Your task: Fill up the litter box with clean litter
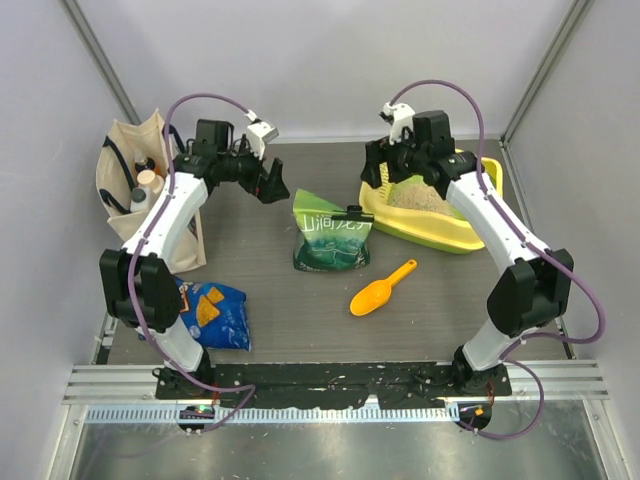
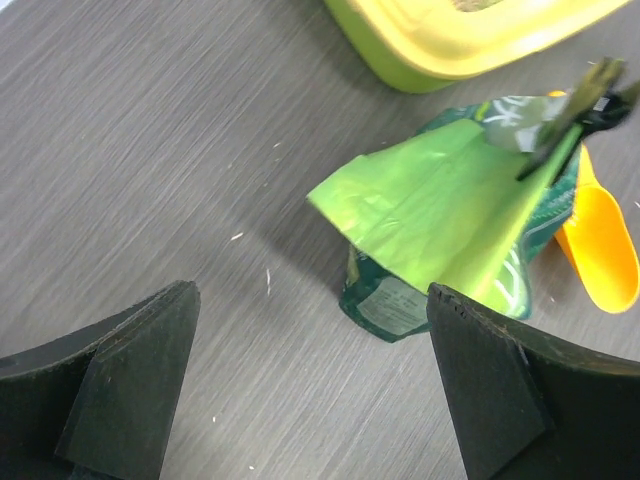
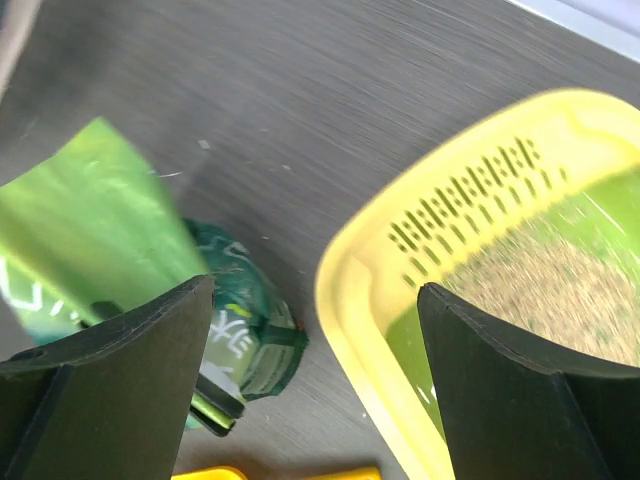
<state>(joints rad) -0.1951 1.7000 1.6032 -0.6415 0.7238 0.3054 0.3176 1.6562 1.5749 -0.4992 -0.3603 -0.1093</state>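
Note:
The litter box [image 1: 455, 238], a yellow-rimmed tray with a lime-green basin, sits at the back right. Its slotted grate [image 3: 470, 195] faces the table's middle. Clean litter [image 1: 415, 197], pale and sandy, lies heaped in the basin [image 3: 550, 290]. My right gripper [image 1: 375, 170] hangs open over the box's left end, its jaws [image 3: 315, 340] wide apart with the table, rim [image 3: 360, 290] and litter below them. My left gripper [image 1: 272, 188] hovers open left of the green pouch [image 1: 332, 232]. In the left wrist view, nothing sits between its jaws [image 2: 312, 370] and the pouch [image 2: 440, 210] stands beyond the fingertips.
An orange scoop [image 1: 382, 290] lies in front of the pouch, right of centre. A blue Doritos bag [image 1: 210, 312] lies near the left arm's base. A beige tote [image 1: 135, 185] holding bottles stands at the far left. White walls enclose the table.

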